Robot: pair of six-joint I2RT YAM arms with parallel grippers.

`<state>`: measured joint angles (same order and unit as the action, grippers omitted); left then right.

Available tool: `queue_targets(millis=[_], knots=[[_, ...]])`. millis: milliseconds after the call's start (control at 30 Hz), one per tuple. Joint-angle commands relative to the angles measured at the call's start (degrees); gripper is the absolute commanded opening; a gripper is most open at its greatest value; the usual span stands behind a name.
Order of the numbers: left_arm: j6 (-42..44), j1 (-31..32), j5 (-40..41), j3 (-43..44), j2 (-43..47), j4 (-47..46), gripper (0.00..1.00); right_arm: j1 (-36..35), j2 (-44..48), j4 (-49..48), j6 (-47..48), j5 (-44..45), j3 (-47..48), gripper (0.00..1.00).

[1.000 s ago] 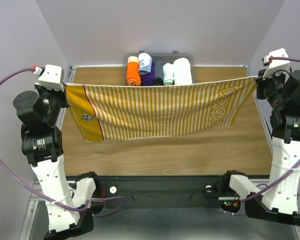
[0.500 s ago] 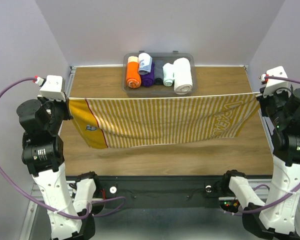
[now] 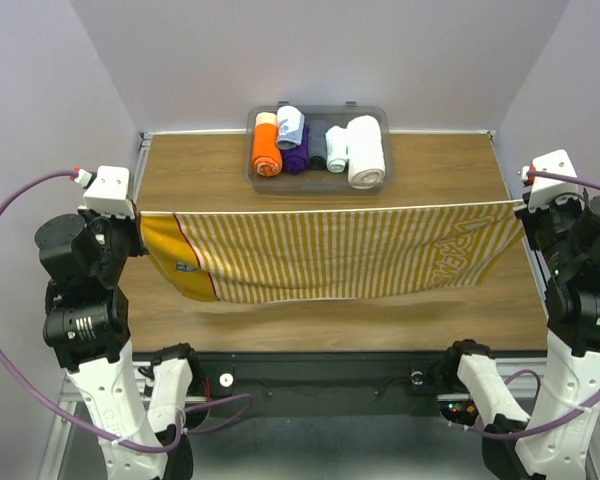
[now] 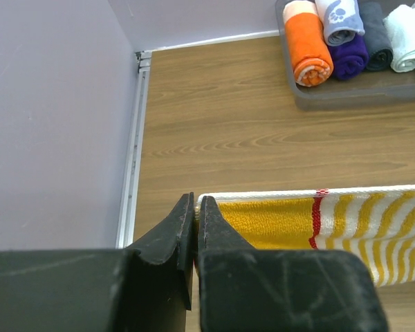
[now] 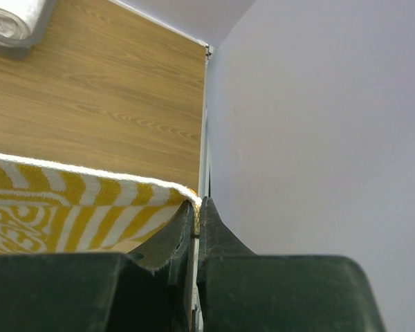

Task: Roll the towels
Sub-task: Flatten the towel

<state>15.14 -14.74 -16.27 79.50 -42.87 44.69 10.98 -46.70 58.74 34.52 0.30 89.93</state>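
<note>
The striped towel [image 3: 330,255] moved nearer, top edge taut above table [image 3: 200,165].

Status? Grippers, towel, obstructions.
Grippers: left gripper and right gripper each shut on a corner of the striped towel. Towel stretched in the air over the table, unrolled. Far edge: tray of rolls, apart.

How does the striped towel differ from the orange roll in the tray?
The striped towel is unrolled, stretched in the air between the left gripper and right gripper; the orange roll is rolled up, lying in the tray. The striped towel is yellow-and-white with lettering; the orange roll has a cream band. Both are cloth.
</note>
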Motion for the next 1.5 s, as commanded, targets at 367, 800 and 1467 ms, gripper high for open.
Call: queue_targets(millis=[367, 800, 1467], knots=[[-1.68, -0.37, 1.95, -1.54, -12.13, -7.67, 0.0, 0.71, -8.13, -8.71, 2.22, -1.95, -10.38, 0.01], [-4.5, -0.46, -5.08, -17.88, -28.39, -47.28, 0.0, 0.79, -31.69, -27.34, -4.02, -18.57, -15.84, 0.01], [11.11, -4.41, -15.0, -25.8, -33.42, -48.56, 0.0, 0.71, -37.68, -30.35, -2.18, -26.92, -21.8, 0.0]])
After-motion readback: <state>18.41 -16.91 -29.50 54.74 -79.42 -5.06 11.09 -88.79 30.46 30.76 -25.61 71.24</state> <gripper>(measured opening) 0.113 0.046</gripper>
